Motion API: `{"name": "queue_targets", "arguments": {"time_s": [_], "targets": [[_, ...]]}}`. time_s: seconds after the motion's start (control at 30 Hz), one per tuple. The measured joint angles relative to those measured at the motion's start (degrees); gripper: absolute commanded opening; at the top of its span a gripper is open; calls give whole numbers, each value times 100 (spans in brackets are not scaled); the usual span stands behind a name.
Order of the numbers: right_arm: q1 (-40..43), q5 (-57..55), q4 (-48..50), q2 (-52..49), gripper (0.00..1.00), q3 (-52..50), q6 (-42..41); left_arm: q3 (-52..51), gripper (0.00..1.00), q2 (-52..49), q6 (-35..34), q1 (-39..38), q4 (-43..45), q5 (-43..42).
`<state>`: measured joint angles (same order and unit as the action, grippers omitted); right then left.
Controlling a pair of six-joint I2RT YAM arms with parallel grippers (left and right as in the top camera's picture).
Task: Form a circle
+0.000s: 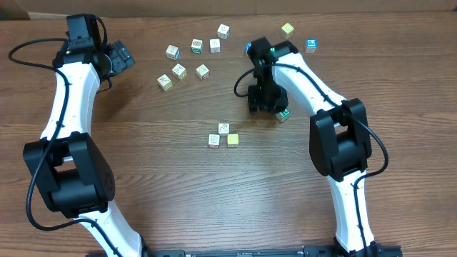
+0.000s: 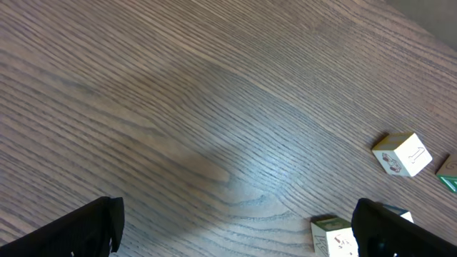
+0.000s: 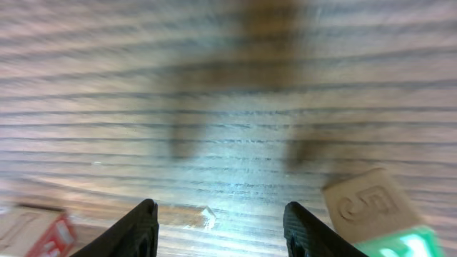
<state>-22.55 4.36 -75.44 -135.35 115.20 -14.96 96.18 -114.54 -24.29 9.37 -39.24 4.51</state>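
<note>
The circle is a tight clump of three tiny cubes at mid-table: a whitish cube [image 1: 223,128], a red-marked white cube [image 1: 213,140] and a yellow cube [image 1: 232,140]. A teal-green-marked cube [image 1: 283,114] lies apart, to their right. My right gripper [image 1: 263,101] hovers just left of it. In the right wrist view the right gripper [image 3: 221,228] is open over bare wood, with that cube [image 3: 371,207] outside its right finger and the red-marked cube [image 3: 37,232] at the lower left. My left gripper [image 1: 118,56] is wide open at the far left, holding nothing [image 2: 239,235].
Several loose picture cubes are scattered along the back, around a cube [image 1: 196,46] and another [image 1: 178,71]. Two more lie at the back right: a yellowish cube [image 1: 287,29] and a blue-marked cube [image 1: 310,45]. The left wrist view shows a cube [image 2: 402,153] and another [image 2: 334,235] beside its right finger.
</note>
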Motion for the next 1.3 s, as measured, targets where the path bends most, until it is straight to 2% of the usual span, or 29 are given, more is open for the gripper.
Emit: {"name": "queue_targets", "arguments": {"time_s": [0.17,0.33,0.47,0.6,0.83,1.3], "targets": [[17,-389,-426,-4,65,529,2,0,100,0,0,0,0,0],[201,-632,-813,-4,70,511,2,0,100,0,0,0,0,0],[483,-728,-761,-4,71,374,0,0,100,0,0,0,0,0],[695,-765,-750,-4,68,164,-2,0,100,0,0,0,0,0],[686,-686,-682,-4,48,46,7,0,100,0,0,0,0,0],[664,-409,-507,-4,50,46,-745,0,100,0,0,0,0,0]]}}
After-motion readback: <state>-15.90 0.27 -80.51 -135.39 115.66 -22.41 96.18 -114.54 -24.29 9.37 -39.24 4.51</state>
